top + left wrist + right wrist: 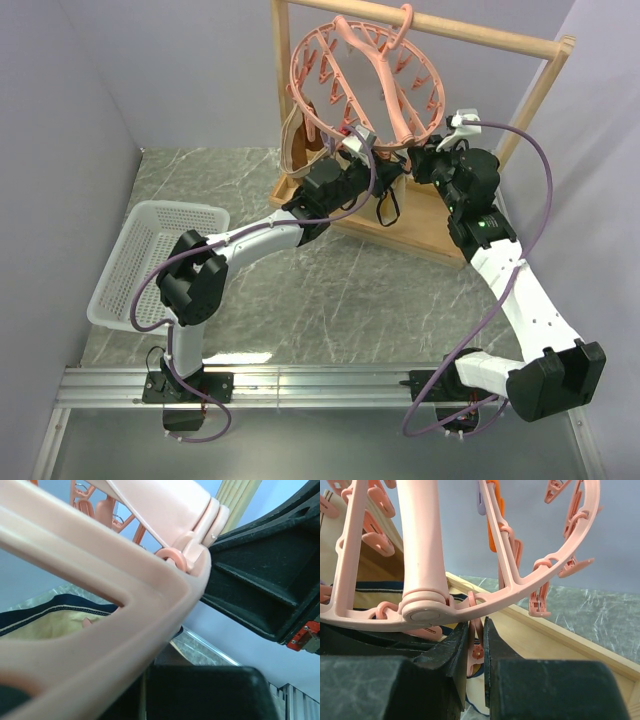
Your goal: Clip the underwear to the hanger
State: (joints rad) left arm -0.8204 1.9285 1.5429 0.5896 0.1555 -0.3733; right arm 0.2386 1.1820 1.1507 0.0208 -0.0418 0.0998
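**Pink hanger (380,75) gripped in one place**

Salmon plastic fills both wrist views. The hanger hangs from the wooden rack (480,35) at the far side of the table (330,300). The left gripper (352,140) has its jaws clamped on the underwear, just under the hanger's near rim. Just to its right, the right gripper (477,650) squeezes one peg (471,656) between jaws that are nearly together. The underwear (45,627) (tan cloth, dark trim) hangs just below that near rim, between the two grippers. Whether the squeezed peg has caught any cloth cannot be told. A white basket (110,300) sits at the near left.
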